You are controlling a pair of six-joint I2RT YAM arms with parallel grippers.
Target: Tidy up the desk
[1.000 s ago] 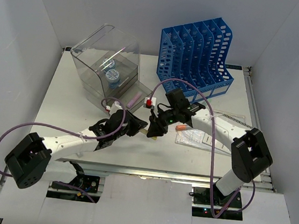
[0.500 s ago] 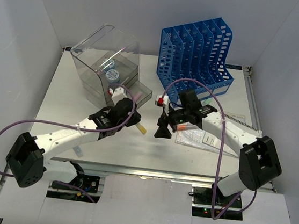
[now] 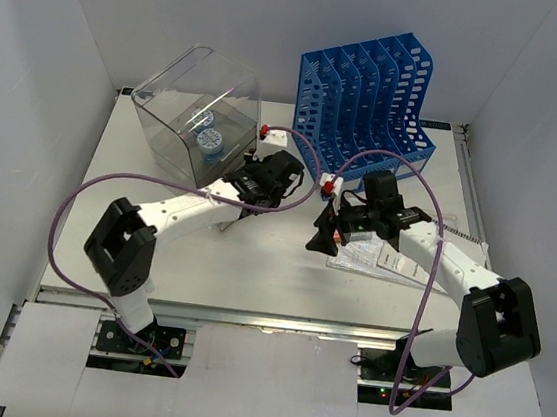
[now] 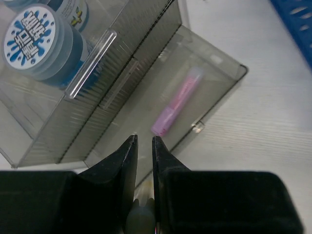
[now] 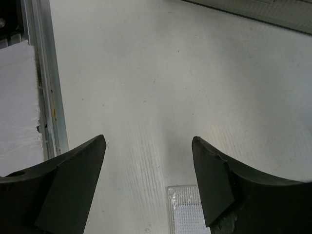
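White desk (image 3: pixel 271 278) | blue jar lid (image 4: pixel 30 41) lettering unreadable | left hand (image 4: pixel 144 140) pinches pale object (image 4: pixel 140 219)

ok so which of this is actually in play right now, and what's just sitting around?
In play: desk, left gripper shut on a pale item, open drawer holding a pink tube.
Lying about: blue file rack, papers, blue-lidded jars in the clear box; right gripper open, empty.

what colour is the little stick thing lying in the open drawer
Pink. The stick in the clear drawer shows best in the left wrist view.
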